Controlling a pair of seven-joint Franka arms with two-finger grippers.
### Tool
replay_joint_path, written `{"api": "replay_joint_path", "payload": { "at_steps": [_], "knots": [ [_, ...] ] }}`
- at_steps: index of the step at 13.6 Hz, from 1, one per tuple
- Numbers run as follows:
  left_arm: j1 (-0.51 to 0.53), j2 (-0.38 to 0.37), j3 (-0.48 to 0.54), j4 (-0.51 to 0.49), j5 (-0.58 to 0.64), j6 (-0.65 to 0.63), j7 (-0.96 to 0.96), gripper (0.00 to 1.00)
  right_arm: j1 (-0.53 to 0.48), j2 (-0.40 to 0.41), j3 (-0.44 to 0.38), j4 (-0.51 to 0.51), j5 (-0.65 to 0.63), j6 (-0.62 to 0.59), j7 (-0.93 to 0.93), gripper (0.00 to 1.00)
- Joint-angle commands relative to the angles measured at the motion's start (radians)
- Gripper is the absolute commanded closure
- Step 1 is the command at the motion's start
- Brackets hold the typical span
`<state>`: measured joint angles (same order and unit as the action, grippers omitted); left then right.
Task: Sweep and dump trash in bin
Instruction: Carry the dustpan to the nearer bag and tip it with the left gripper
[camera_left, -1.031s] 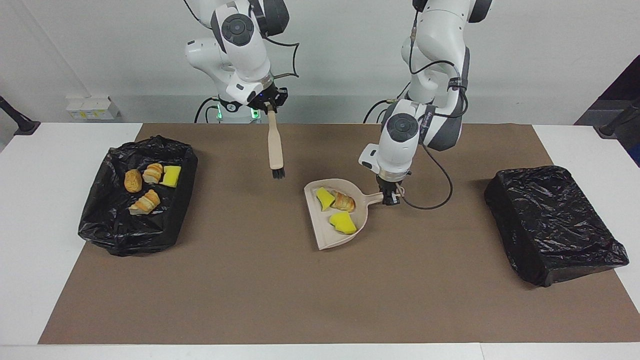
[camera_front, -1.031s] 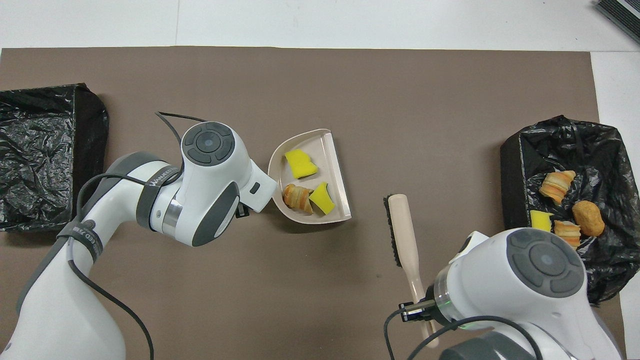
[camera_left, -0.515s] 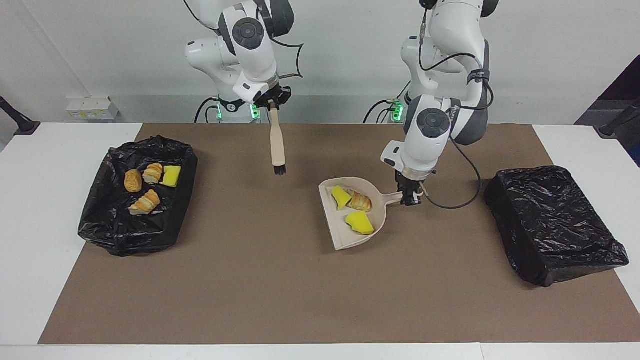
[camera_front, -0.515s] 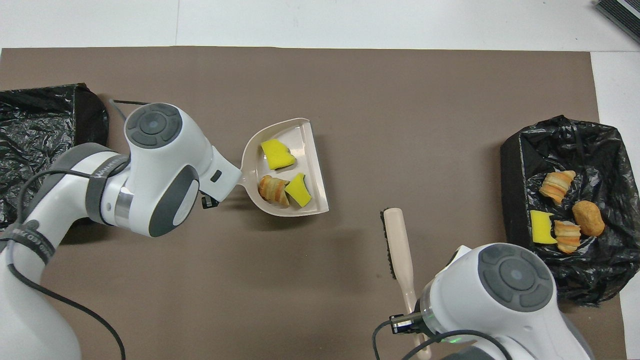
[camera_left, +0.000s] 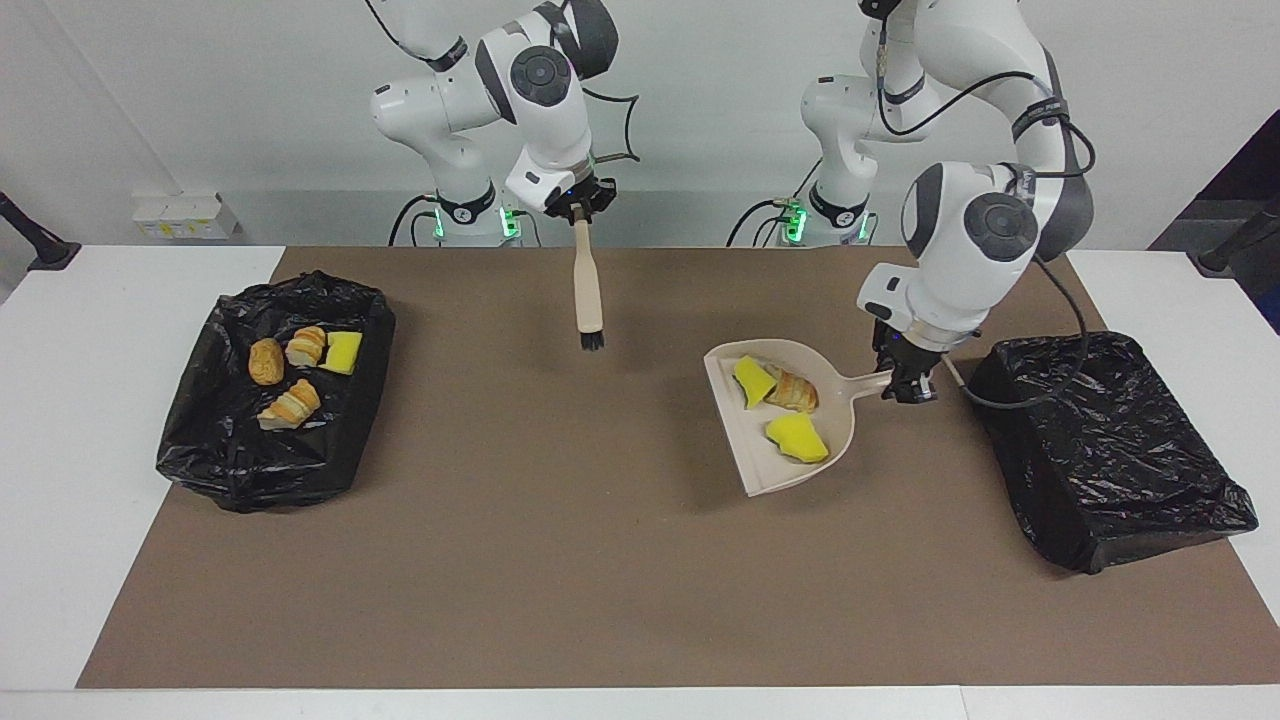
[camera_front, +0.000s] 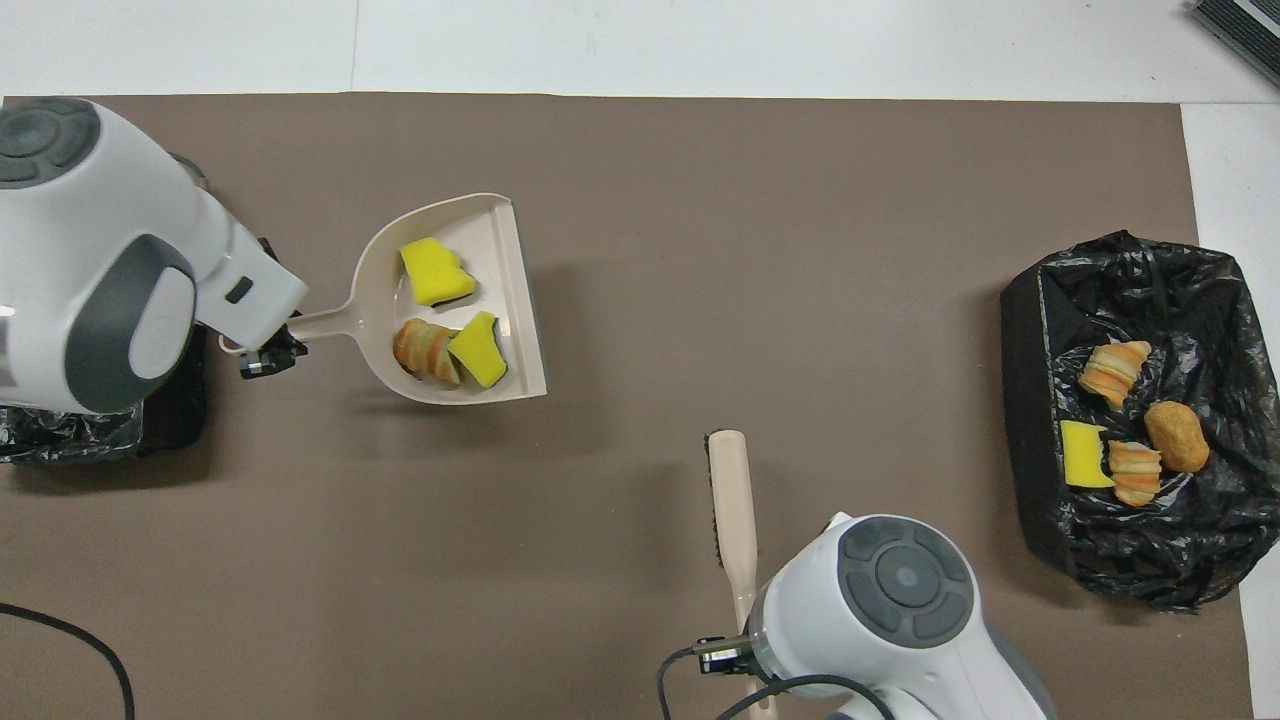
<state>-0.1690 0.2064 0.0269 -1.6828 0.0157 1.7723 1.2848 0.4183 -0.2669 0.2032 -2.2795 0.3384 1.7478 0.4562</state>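
Beige dustpan airborne, three trash bits aboard

Left gripper (camera_left: 908, 390) clamps dustpan (camera_left: 745, 445) handle, beside the empty black-lined bin (camera_left: 1110, 450). Right gripper (camera_left: 581, 212) clamps brush (camera_left: 587, 290). Four trash (camera_left: 790, 412) bits lie in the other bin (camera_left: 200, 440).

1. The white desk (camera_left: 100, 420) carried a brown mat (camera_left: 560, 560) covering most of it.
2. One black-lined bin (camera_left: 265, 470) sat at the right arm's end.
3. Another black-lined bin (camera_left: 1110, 450) sat at the left arm's end.

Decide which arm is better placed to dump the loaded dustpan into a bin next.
The left. Its pincer is shut on the dustpan handle beside the covered bin. The right pincer holds the brush.
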Motion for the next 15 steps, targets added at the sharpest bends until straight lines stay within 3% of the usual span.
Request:
{"api": "replay_joint_path", "payload": {
  "at_steps": [1, 4, 8, 15],
  "knots": [
    [0.100, 0.002, -0.008, 0.060, 0.007, -0.063, 0.120, 1.00, 0.046, 0.095, 0.001, 0.056, 0.039, 0.050, 0.091, 1.00],
    [0.175, 0.008, -0.007, 0.110, 0.056, -0.096, 0.187, 1.00, 0.128, 0.175, 0.001, 0.087, 0.036, 0.122, 0.141, 1.00],
    [0.322, 0.051, -0.007, 0.230, 0.064, -0.149, 0.349, 1.00, 0.163, 0.238, 0.001, 0.075, 0.024, 0.173, 0.148, 1.00],
    [0.468, 0.145, -0.008, 0.331, 0.174, -0.048, 0.519, 1.00, 0.215, 0.301, -0.001, 0.023, 0.005, 0.334, 0.174, 1.00]
  ]
}}
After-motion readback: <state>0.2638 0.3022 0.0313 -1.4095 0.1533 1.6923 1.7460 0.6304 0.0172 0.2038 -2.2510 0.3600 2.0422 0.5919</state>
